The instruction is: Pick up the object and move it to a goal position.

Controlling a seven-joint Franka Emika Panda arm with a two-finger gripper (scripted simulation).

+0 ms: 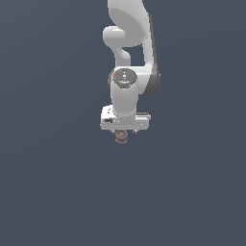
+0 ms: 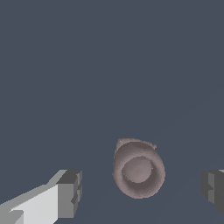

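Plain dark blue-grey ground fills both views. Gripper (image 1: 124,131) at exterior frame centre, jaws spread wide, hovers over object (image 1: 121,137); wrist view shows object (image 2: 138,168) between fingers (image 2: 70,192), untouched. Step: pre-grasp. Next: descend, probably slightly, then close. Goal unseen.

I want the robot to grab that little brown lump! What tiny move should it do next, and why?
Probably move down a little, fingers still open. In the wrist view the lump sits between the open gripper pads, with gaps on both sides, so squeezing should catch it once the gripper is lower.
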